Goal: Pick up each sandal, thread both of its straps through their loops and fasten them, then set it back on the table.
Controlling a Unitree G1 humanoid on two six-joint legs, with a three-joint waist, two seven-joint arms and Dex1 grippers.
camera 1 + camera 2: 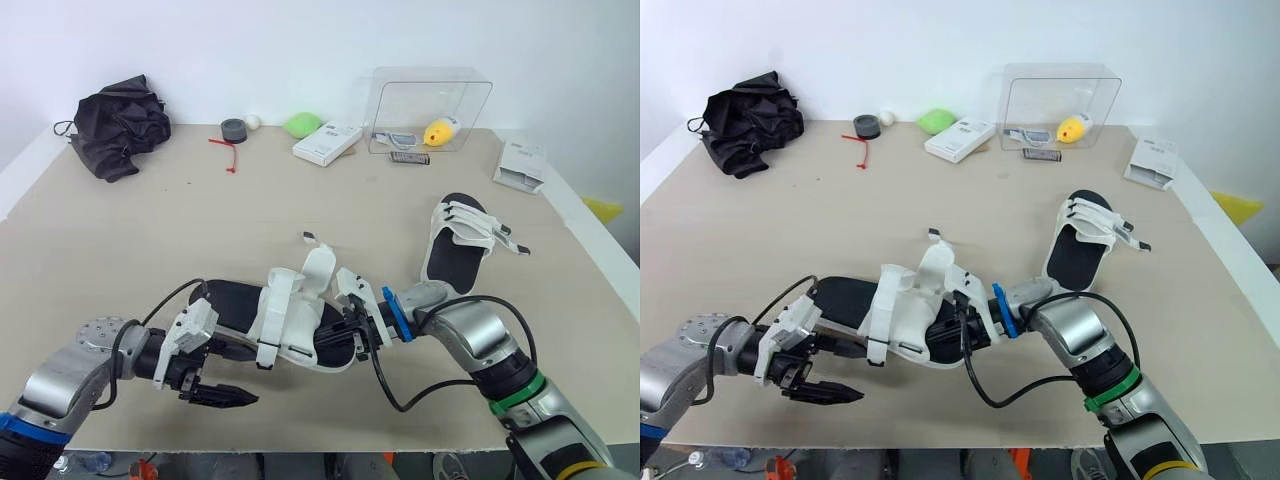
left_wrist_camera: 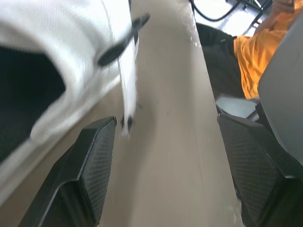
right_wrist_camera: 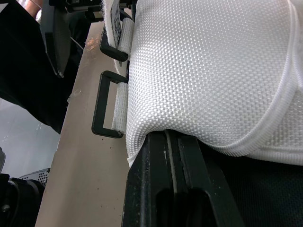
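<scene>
Near sandal (image 1: 290, 320) lies at the front centre of the surface (image 1: 200, 230): black moulded sole, white coarse-woven straps (image 3: 213, 71), flat black rectangular loops (image 3: 102, 106). Right end effector (image 1: 352, 335) is clamped narrow on its edge. Left end effector (image 1: 240, 397) is spread wide and holds nothing, beside the heel. Second sandal (image 1: 462, 240) lies at right rear. The surface is matte beige. White wall (image 1: 300, 40), crumpled black fabric (image 1: 120, 125) and a clear box (image 1: 430, 100) stand behind.
</scene>
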